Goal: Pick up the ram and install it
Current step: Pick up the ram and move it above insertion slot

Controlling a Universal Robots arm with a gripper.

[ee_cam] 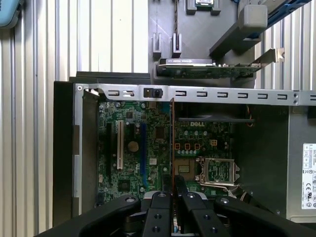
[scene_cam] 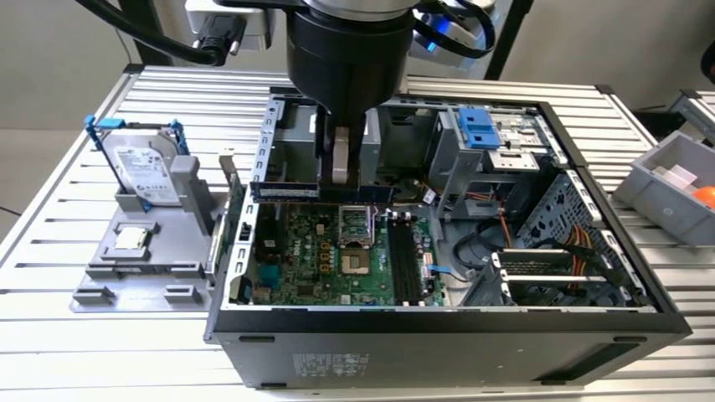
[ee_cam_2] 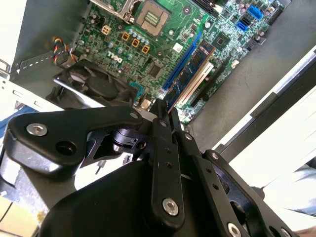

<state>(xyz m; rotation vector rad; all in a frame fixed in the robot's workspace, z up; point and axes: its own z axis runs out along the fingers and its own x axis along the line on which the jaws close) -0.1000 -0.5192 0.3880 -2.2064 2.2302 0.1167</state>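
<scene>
Hanging inside the open computer case (scene_cam: 447, 339), the ram (scene_cam: 288, 191) is pinched at its middle by the gripper (scene_cam: 344, 177).
The fingers are closed tight on the stick, which lies level above the motherboard's (scene_cam: 318, 264) far edge in the exterior view. In the first wrist view the ram (ee_cam: 172, 143) shows edge-on, running out from the gripper (ee_cam: 172, 191). A blue-framed hard drive (scene_cam: 146, 172) stands in a grey holder (scene_cam: 146, 272) beside the case, toward the table's (scene_cam: 67, 352) edge at the exterior view's left.
</scene>
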